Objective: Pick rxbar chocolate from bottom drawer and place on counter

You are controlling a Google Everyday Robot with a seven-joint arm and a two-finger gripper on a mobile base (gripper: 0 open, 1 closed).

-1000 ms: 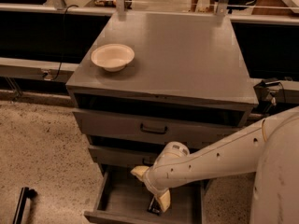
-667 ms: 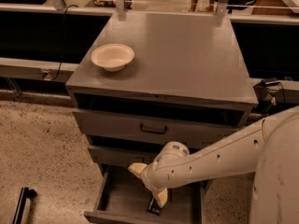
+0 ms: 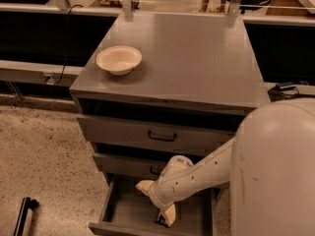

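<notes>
The rxbar chocolate [image 3: 161, 219] shows as a small, flat, near-black wrapper, partly hidden, low inside the bottom drawer [image 3: 123, 211] near its front edge. There is 1 bar, 1 cream bowl [image 3: 118, 59], 1 arm and 2 shallower drawers [image 3: 162, 134] above the bottom drawer. The bowl sits on the desk [image 3: 197, 63], well above the bottom drawer. The white arm [image 3: 206, 173] slants down from the right into the pulled-out bottom drawer. The end effector [image 3: 166, 211] is inside the bottom drawer, right at the bar; it is open, not closed on the bar.
</notes>
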